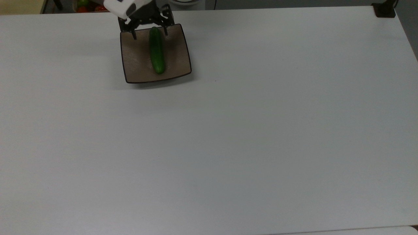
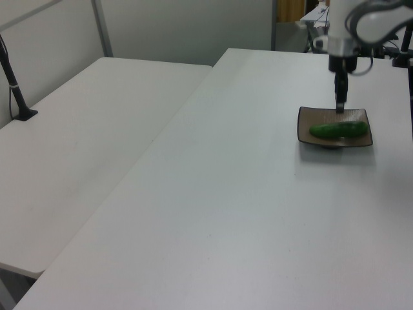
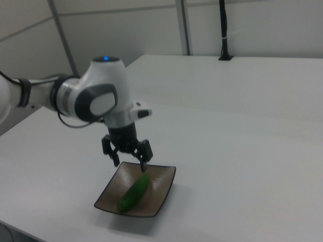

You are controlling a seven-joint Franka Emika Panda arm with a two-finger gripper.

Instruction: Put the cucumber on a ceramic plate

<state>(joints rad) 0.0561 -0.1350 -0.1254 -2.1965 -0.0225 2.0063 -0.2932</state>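
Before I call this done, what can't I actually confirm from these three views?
- Top view: the ceramic plate far rim is covered by the gripper.
- Top view: colourful items behind the table are cut off by the upper edge.
- Left view: the jaws line up edge-on above the cucumber, so their gap is unreadable there.
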